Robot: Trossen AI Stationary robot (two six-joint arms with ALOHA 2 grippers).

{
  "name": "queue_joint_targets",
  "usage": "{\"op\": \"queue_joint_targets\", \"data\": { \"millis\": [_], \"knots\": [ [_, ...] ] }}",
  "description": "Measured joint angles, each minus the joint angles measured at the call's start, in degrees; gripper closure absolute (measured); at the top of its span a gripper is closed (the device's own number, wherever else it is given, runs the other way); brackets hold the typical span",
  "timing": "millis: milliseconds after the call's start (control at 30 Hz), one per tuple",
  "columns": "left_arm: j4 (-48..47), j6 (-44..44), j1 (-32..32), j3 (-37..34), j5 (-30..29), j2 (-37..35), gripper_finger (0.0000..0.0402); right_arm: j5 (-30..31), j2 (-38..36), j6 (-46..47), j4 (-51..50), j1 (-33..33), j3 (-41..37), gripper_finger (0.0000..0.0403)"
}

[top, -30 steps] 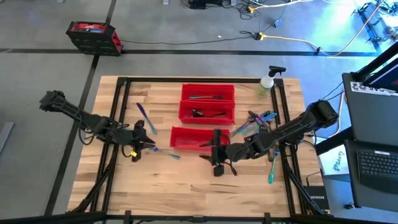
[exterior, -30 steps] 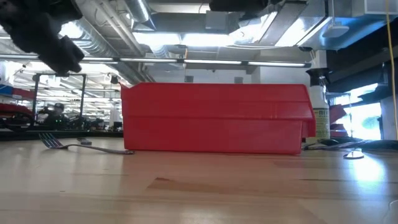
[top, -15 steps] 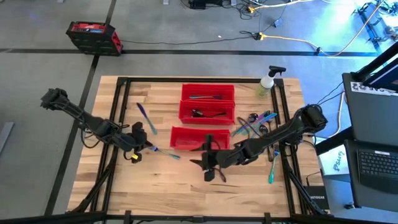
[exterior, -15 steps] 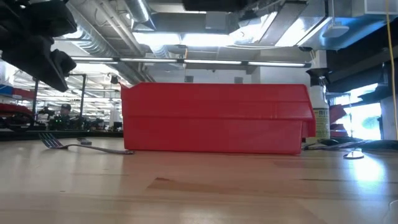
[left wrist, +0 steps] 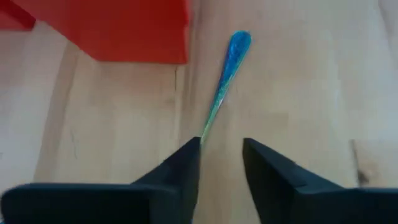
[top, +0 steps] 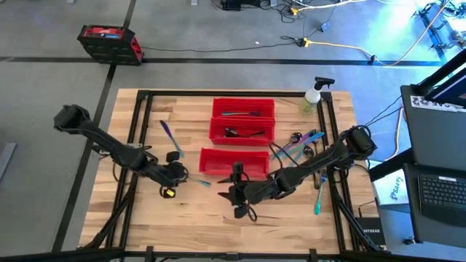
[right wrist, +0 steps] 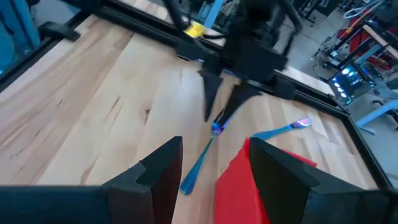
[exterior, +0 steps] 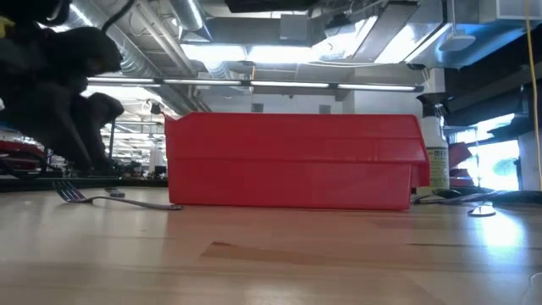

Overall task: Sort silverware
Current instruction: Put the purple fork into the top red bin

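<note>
A slim blue-teal fork (top: 193,179) lies flat on the wooden table, left of the near red bin (top: 233,161). In the low view its tines (exterior: 68,193) point toward the left. My left gripper (left wrist: 222,146) points down at the fork's tine end. It is open, and one finger (left wrist: 186,163) covers that end while the handle (left wrist: 229,68) runs away from it. The right wrist view shows the fork's head between the left gripper's (right wrist: 222,115) two fingertips. My right gripper (top: 237,198) hovers open and empty in front of the near bin.
Two more red bins (top: 243,109) (top: 242,131) with cutlery stand behind the near one. A purple-blue piece (top: 169,137) lies at the far left. A heap of silverware (top: 295,144) and a teal piece (top: 318,198) lie at the right. A spray bottle (top: 313,96) stands at the far right.
My left gripper has come down and moved toward the table's near right, onto the fork's tine end. My right gripper has moved toward the table's left and slightly nearer. The fork has stayed in place.
</note>
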Motion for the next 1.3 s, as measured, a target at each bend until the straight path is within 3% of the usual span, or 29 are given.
{"op": "queue_joint_targets", "data": {
  "millis": [267, 400, 533, 600, 767, 1067, 1300],
  "knots": [
    [6.05, 5.89, 3.00, 0.00, 0.26, 5.28, 0.0193, 0.09, -0.11, 0.52, -3.79, 0.31, 0.00, 0.0235],
    [5.94, 8.54, 5.72, 0.00, 0.82, 8.30, 0.0181, 0.11, -0.11, 0.57, -5.14, 0.28, 0.00, 0.0235],
    [7.06, 11.09, 7.98, 0.00, 6.36, 10.56, 0.0183, 0.11, -0.13, 0.57, -5.86, 0.28, 0.00, 0.0235],
    [8.65, 12.64, 8.92, 0.02, 9.53, 11.45, 0.0192, 0.12, -0.13, 0.55, -6.55, 0.28, 0.00, 0.0235],
    [10.62, 13.28, 10.75, 0.04, 11.16, 12.75, 0.0230, 0.15, -0.13, 0.57, -9.57, 0.28, 0.00, 0.0235],
    [8.71, 13.48, 12.23, 0.20, 10.97, 12.73, 0.0365, -0.13, -0.13, 0.61, -11.39, 0.28, 0.00, 0.0235],
    [8.32, 13.05, 12.18, 0.17, 10.61, 12.73, 0.0395, -0.68, -0.13, 0.61, -11.41, 0.28, 0.00, 0.0235]
  ]
}}
